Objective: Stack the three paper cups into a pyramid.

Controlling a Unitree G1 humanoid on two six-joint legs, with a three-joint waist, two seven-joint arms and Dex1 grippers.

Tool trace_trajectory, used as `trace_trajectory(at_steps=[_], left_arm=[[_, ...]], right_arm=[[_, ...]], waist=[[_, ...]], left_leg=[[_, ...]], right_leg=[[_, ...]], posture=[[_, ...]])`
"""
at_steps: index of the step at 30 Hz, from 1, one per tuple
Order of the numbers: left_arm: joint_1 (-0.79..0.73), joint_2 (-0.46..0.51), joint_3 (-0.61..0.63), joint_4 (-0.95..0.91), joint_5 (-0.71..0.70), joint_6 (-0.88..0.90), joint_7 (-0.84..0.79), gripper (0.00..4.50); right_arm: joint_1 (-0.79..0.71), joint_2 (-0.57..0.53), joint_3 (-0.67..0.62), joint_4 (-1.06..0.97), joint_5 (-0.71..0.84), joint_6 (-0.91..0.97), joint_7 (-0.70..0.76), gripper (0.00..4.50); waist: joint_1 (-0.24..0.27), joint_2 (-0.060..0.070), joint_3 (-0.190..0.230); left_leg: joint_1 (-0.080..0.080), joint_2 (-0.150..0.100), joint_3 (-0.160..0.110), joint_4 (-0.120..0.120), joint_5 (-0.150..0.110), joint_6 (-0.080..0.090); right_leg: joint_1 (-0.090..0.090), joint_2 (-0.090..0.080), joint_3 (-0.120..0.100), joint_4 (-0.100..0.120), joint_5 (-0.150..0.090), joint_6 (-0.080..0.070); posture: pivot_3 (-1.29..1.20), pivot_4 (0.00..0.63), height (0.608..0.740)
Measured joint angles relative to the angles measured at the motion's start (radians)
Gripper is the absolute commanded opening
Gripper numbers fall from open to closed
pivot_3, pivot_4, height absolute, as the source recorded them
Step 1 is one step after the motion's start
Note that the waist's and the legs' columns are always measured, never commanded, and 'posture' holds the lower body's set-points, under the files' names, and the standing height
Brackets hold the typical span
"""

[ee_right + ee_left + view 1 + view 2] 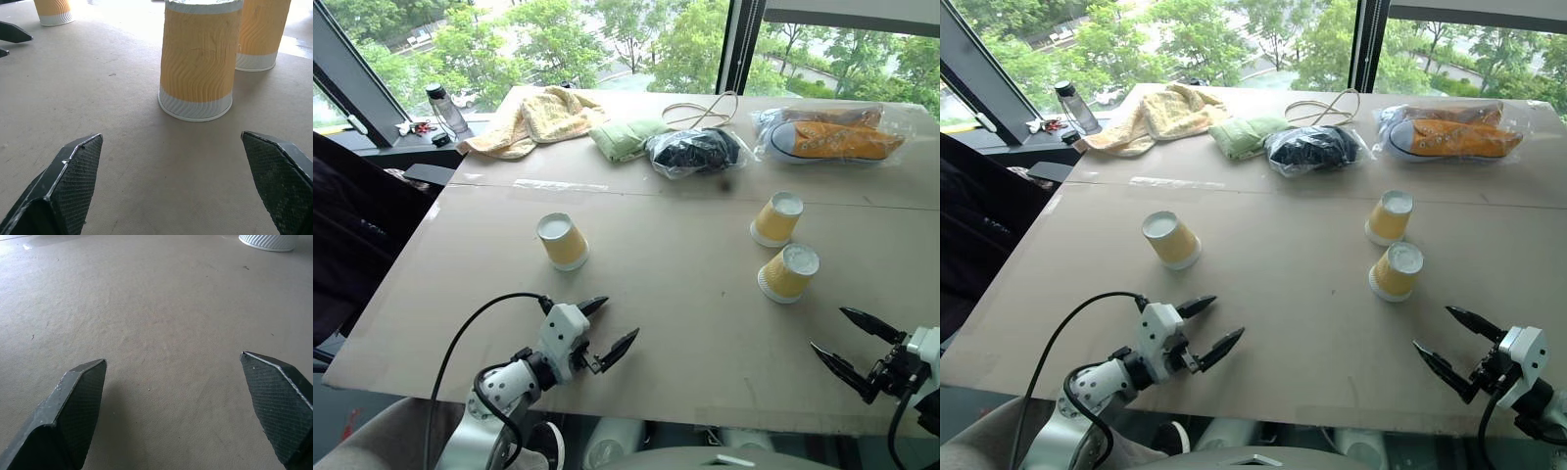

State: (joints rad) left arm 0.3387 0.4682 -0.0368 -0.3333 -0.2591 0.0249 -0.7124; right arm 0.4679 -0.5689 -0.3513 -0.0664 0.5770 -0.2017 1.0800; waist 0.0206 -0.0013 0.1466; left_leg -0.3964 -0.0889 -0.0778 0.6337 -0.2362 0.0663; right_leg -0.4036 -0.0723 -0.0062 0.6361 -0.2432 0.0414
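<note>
Plain brown tabletop (666, 294); three unlabelled paper cups (787, 272) standing apart, upside down.

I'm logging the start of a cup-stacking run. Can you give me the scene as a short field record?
cups: three paper cups, all upside down, none stacked
left cup: alone, left half of the table
right cups: far cup and near cup, close together, apart
left pincer: open, empty
right pincer: open, empty, facing the near cup
</note>
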Motion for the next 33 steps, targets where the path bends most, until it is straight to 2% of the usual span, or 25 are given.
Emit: trace_trajectory(at_steps=[13, 21, 24, 28, 33], left_arm=[[-0.014, 0.024, 0.011, 0.005, -0.039, 0.017, -0.047, 4.5], [-0.024, 0.024, 0.02, 0.004, -0.038, 0.018, -0.041, 4.5], [-0.048, 0.029, 0.023, -0.014, -0.047, 0.038, -0.039, 4.5], [-0.107, 0.095, 0.027, -0.091, -0.125, 0.103, -0.103, 4.5], [-0.209, 0.193, 0.042, -0.171, -0.24, 0.178, -0.206, 4.5]], right_arm=[[0.013, 0.021, -0.004, -0.017, -0.007, 0.003, -0.018, 4.47], [-0.025, 0.02, -0.004, 0.004, -0.012, 0.007, -0.02, 4.47], [-0.054, 0.024, -0.004, 0.004, -0.016, 0.041, -0.061, 4.47], [-0.113, 0.032, -0.004, -0.029, -0.015, 0.108, -0.147, 4.47], [-0.156, 0.033, 0.002, -0.092, 0.001, 0.147, -0.157, 4.47]], waist=[[0.001, 0.0, 0.0], [0.001, 0.0, 0.0], [0.002, 0.0, 0.0], [0.001, 0.001, 0.0], [0.001, 0.001, -0.001]], left_leg=[[0.0, 0.0, 0.0, 0.0, 0.0, 0.0], [0.0, 0.0, 0.0, 0.0, 0.0, 0.0], [0.0, 0.0, 0.0, 0.001, 0.0, 0.0], [0.0, 0.0, 0.0, 0.002, 0.0, 0.0], [0.0, 0.0, 0.0, 0.002, 0.001, 0.001]], right_leg=[[0.0, 0.0, 0.0, 0.0, 0.0, 0.0], [0.0, 0.0, 0.0, 0.0, 0.0, 0.0], [0.0, 0.0, 0.0, 0.001, 0.0, 0.0], [0.0, 0.0, 0.0, 0.002, 0.0, 0.0], [0.0, 0.001, -0.001, 0.002, 0.0, 0.0]], posture=[[0.0, 0.15, 0.74], [0.0, 0.15, 0.74], [0.0, 0.15, 0.74], [0.0, 0.15, 0.74], [0.0, 0.15, 0.74]])
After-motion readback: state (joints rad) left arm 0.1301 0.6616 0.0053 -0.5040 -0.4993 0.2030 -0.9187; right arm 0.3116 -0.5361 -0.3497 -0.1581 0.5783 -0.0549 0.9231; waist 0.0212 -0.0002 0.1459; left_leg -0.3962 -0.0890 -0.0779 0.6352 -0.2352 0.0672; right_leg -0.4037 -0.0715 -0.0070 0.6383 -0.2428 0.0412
